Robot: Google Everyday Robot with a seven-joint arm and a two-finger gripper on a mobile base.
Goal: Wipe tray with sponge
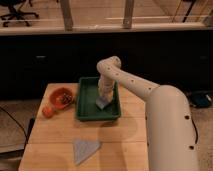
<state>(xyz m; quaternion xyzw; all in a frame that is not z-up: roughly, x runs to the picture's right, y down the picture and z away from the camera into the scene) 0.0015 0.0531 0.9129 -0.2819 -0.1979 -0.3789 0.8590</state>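
The dark green tray (87, 105) sits on the wooden table, near its back middle. The pale grey-blue sponge (102, 104) lies inside the tray, toward its right side, pressed on the tray floor. My gripper (104, 98) reaches down into the tray from the white arm and sits right on top of the sponge.
A round orange bowl (62, 96) stands left of the tray, with a small orange ball (48, 111) in front of it. A flat grey triangular cloth (84, 149) lies on the table's front part. The white arm (160, 110) spans the right side. A glass wall stands behind.
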